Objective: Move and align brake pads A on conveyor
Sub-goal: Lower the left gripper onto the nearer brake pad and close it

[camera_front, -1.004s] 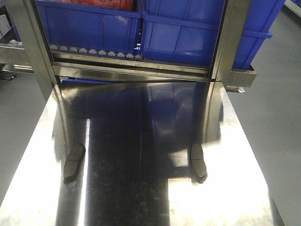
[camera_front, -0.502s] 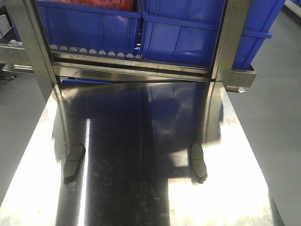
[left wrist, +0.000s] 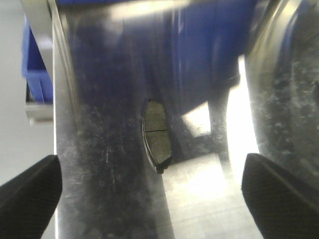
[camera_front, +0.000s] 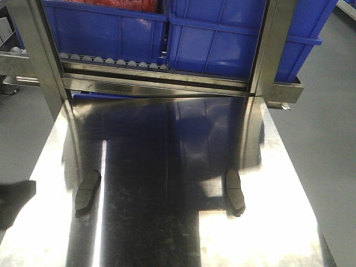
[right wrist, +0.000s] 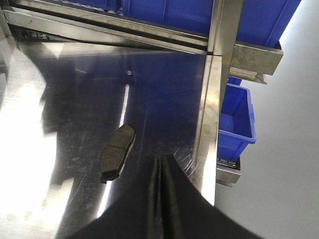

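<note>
So, up close, the left gripper [left wrist: 154, 196] has its black fingers spread wide, with the left brake pad [left wrist: 157, 134] lying ahead of it, while the right gripper [right wrist: 160, 199] is pinched closed on nothing, near the right brake pad [right wrist: 117, 153]. Both pads sit flat and well apart on the shiny, scratched steel tabletop [camera_front: 167, 233]. Further back is the roller rack [camera_front: 111, 61] holding blue bins [camera_front: 211, 39], with dull grey floor [camera_front: 328, 139] on either side.

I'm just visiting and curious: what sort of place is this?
Probably a factory or parts-handling workstation: a shiny steel tabletop, blue bins on a roller rack behind it, and two brake pads lying on the steel.
</note>
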Motion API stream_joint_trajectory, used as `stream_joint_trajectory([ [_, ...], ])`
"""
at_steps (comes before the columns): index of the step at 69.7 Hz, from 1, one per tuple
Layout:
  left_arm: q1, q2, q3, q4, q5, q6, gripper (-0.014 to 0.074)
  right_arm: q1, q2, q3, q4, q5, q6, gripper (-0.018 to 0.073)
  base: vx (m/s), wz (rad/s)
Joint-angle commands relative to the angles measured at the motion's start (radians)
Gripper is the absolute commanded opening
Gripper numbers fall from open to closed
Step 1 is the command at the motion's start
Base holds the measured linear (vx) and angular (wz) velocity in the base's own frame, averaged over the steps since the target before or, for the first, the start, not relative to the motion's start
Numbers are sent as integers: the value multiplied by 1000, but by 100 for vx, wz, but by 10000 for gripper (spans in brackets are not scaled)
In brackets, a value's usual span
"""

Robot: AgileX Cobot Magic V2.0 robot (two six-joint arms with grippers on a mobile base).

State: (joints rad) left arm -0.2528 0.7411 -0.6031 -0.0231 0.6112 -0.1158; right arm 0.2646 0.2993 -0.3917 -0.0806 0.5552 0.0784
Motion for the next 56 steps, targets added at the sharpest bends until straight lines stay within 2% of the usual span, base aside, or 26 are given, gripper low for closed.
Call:
stream_joint_trajectory([
  [1, -7, 157, -100, -7, -74, -26, 683, -1, 9, -26, -12, -70, -6, -3, 0, 0],
  [27, -7, 669, -396, -7, 29, 7, 638, -1, 9, -26, -12, -70, -6, -3, 0, 0],
  [45, -7, 890, -526, -7, 153, 30, 627, -1, 9, -26, -12, -70, -6, -3, 0, 0],
  [56, -7, 977, -554, -17, 183, 63, 624, -1, 9, -26, -12, -70, -6, -3, 0, 0],
])
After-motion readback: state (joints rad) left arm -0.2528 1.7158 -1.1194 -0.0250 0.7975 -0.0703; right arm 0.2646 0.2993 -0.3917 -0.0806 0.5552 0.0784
